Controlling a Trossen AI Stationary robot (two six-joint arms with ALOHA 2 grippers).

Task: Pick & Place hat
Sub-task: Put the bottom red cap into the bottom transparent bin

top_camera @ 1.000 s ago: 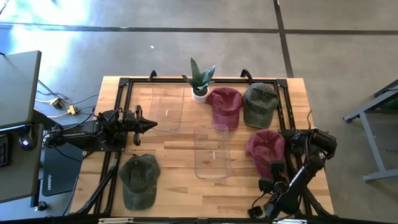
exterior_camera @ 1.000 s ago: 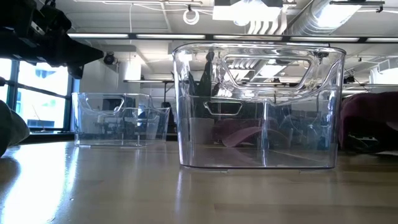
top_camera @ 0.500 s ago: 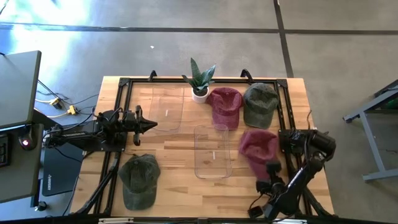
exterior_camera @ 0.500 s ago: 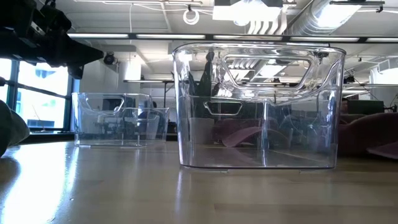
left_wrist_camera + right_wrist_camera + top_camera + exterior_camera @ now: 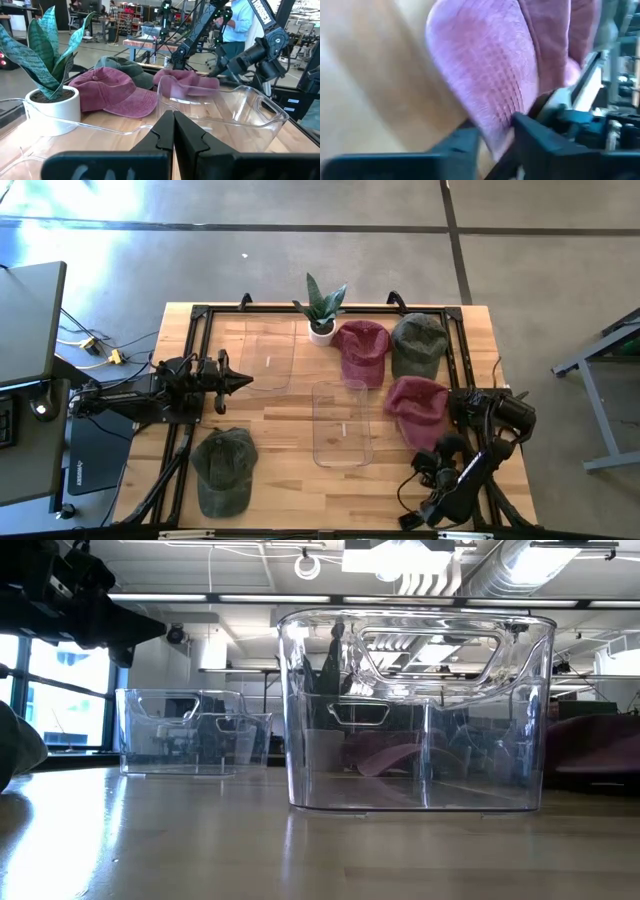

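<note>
Maroon washed-cotton cap (image 5: 417, 401) is pinched at its edge between the fingers of the right gripper (image 5: 496, 142), which are clamped on the fabric so it can be carried. It hangs at the table's right side, just beside the tall clear plastic bin (image 5: 341, 423), judged its likely destination. The left gripper (image 5: 173, 131) is parked with fingers pressed together near the 2nd clear bin (image 5: 268, 353).

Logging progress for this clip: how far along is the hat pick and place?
Done: nothing is placed; both clear bins look empty. In hand: the right gripper is shut on a maroon hat held beside the nearer bin. Left: putting it in, while another maroon hat and two green hats still lie on the table. The left gripper waits.
</note>
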